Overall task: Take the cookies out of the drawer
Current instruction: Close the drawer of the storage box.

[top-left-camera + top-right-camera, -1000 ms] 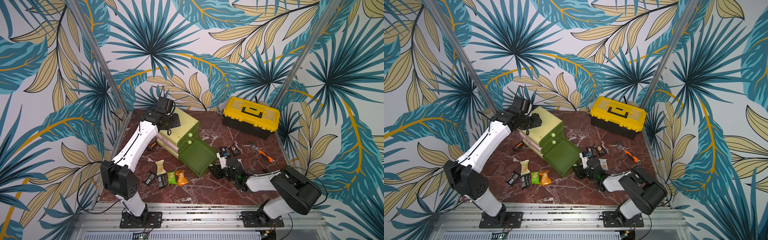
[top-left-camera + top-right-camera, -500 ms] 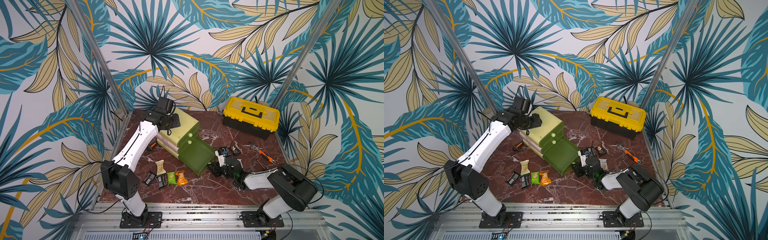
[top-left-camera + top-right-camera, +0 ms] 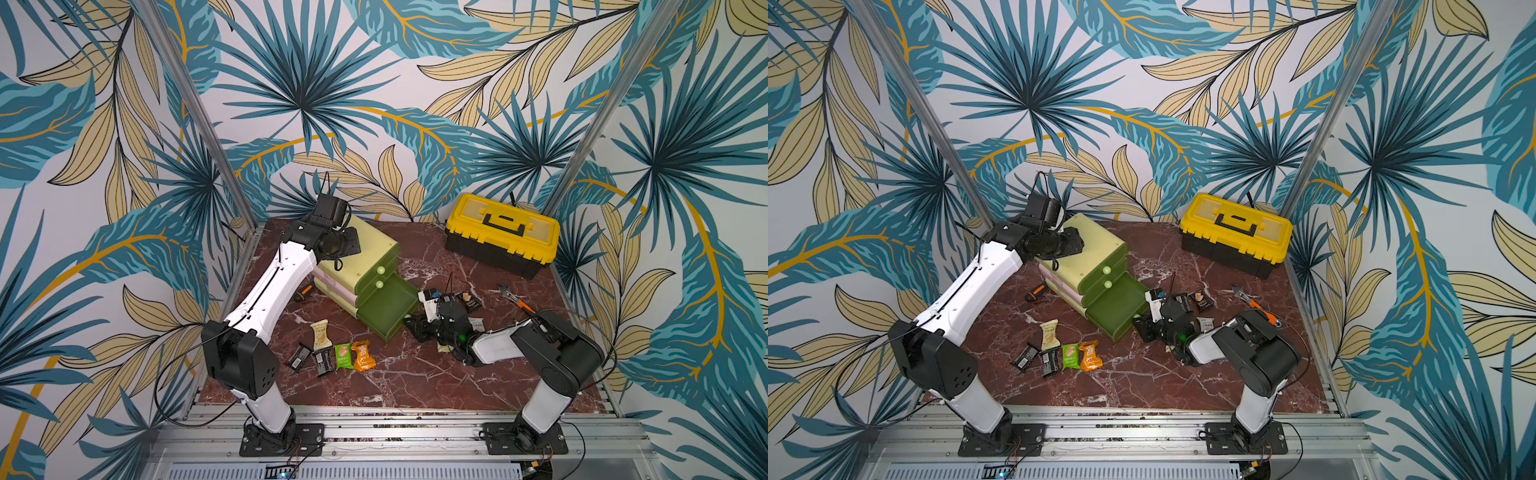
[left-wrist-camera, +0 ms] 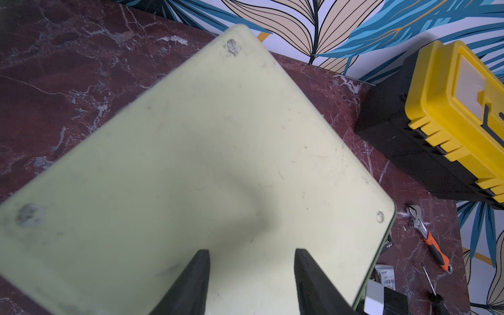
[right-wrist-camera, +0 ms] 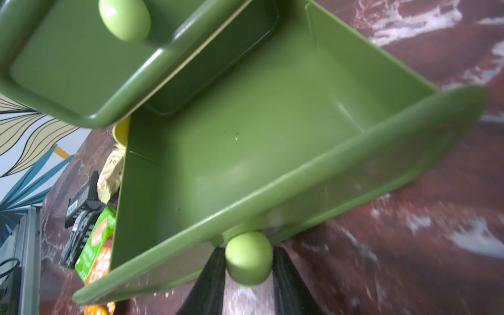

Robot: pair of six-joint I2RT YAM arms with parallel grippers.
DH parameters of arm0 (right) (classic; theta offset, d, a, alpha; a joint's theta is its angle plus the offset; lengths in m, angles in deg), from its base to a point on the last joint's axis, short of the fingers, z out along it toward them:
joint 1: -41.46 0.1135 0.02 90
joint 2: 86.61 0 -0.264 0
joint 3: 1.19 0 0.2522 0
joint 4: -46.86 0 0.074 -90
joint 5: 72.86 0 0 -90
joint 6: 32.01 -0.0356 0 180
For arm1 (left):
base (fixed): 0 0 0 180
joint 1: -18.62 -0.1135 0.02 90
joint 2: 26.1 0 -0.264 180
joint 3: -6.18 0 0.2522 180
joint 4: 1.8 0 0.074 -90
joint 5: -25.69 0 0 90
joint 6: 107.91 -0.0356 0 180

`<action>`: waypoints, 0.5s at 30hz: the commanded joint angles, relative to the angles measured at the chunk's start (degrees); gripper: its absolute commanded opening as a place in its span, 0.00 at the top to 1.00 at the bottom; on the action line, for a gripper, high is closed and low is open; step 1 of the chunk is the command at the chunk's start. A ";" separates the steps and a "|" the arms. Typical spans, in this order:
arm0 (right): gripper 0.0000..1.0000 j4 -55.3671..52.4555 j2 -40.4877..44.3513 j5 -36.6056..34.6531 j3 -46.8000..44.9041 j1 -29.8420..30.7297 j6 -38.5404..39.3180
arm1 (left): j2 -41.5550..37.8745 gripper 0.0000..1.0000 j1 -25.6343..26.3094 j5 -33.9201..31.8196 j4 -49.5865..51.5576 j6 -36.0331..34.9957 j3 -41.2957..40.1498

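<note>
The bottom green drawer (image 3: 388,309) of the small cabinet (image 3: 372,245) is pulled out, and its inside (image 5: 245,136) shows bare. My right gripper (image 5: 248,249) is shut on the drawer's round light-green knob (image 5: 248,257), low at the drawer's front (image 3: 415,326). Cookies lie on the table: cream (image 3: 320,334), black (image 3: 298,357), green (image 3: 343,356) and orange (image 3: 362,355) packets left of the drawer, and black (image 3: 468,300) and white (image 3: 477,324) ones by my right wrist. My left gripper (image 4: 251,251) is open over the cabinet top (image 4: 191,136), holding nothing.
A yellow and black toolbox (image 3: 500,232) stands at the back right. An orange-handled wrench (image 3: 515,299) lies near the right wall. A small orange and black tool (image 3: 302,293) lies left of the cabinet. The two upper drawers are closed.
My right gripper has pushed the drawer partway in and closed its jaws on the knob. The left arm has not moved.
</note>
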 commanded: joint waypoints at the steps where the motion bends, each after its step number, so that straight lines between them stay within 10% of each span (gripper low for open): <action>1: 0.68 3.19 -2.69 0.46 3.16 0.38 -1.37 | 2.13 0.46 0.18 0.39 3.96 0.21 -0.27; 15: 0.68 2.54 -13.39 0.07 16.65 2.33 -2.66 | 2.08 0.48 0.11 0.85 3.90 0.56 -0.14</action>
